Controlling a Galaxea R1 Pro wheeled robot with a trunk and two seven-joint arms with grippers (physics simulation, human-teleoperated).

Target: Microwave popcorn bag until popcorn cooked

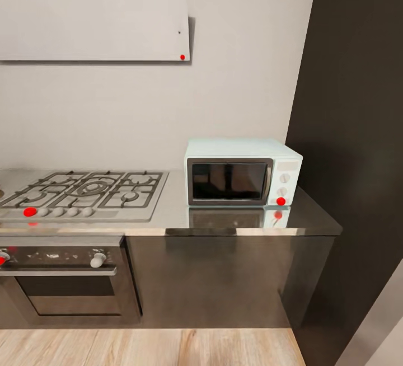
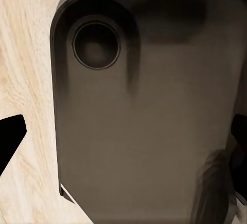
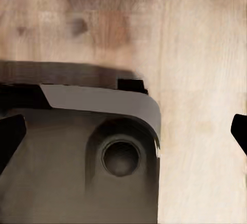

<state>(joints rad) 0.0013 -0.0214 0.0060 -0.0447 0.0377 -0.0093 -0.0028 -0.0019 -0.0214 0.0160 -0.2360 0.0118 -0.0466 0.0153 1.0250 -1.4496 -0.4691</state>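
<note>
The microwave (image 1: pixel 242 173) stands closed on the worktop (image 1: pixel 313 215); both grippers hang released over the floor, so the robot should reach for the microwave door first.

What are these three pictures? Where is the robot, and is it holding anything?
A robot with two arms took them in a pretend computer kitchen. The big picture comes from a camera on its head. It sees a grey countertop with a small mint-blue microwave on it, door shut, a gas hob beside it, and a dark oven underneath.

The other two pictures come from little cameras near each hand, pointing down at the wooden floor and the robot's own dark base. The black tips at the sides are fingers of the left gripper and fingers of the right gripper. Both are spread wide open, holding nothing.
</note>
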